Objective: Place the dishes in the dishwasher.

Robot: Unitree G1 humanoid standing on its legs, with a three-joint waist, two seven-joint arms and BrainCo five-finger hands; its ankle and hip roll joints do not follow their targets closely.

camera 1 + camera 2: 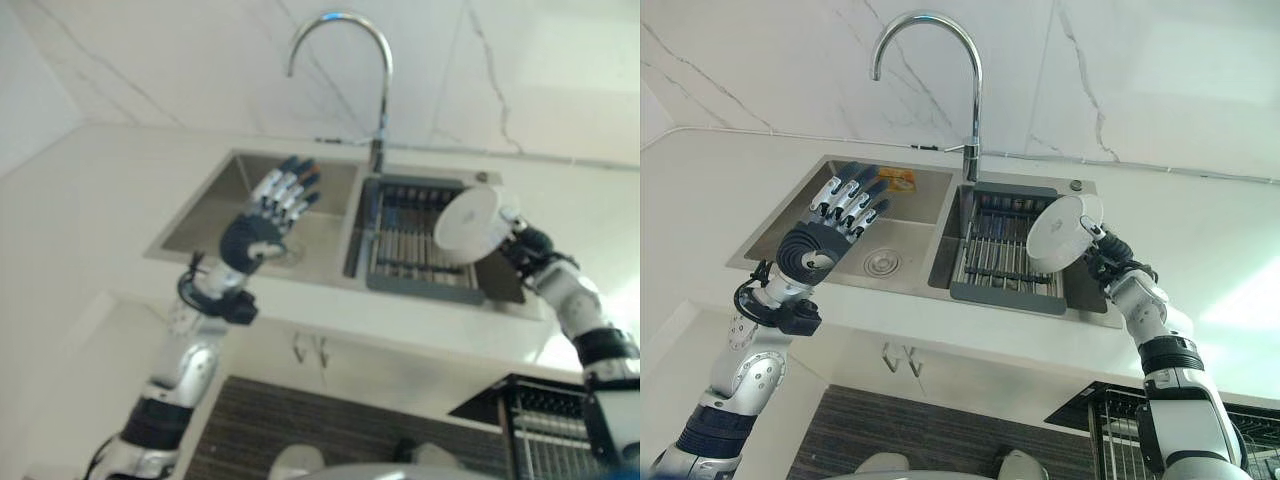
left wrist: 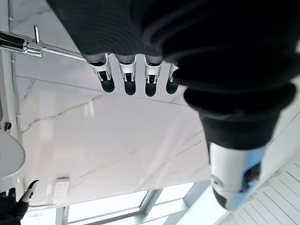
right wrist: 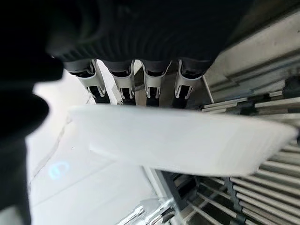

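one white plate point(image 1: 1064, 232) is held tilted on edge by the right hand point(image 1: 1106, 256), whose fingers point(image 3: 150, 84) are curled over its rim with the thumb on the other side. the plate is kept above the right basin of the steel sink point(image 1: 836, 166), over the dark drying rack point(image 1: 1004, 262) that is set in that basin. the left hand point(image 1: 830, 228) is raised over the left basin, palm facing sideways, with its fingers point(image 2: 127, 79) stretched out straight and nothing held in them. a curved tap point(image 1: 950, 60) is mounted behind the divider between the basins, in front of a marbled white wall point(image 1: 1160, 70). a pulled-out dishwasher rack point(image 1: 1120, 425) is seen low beside the right arm.
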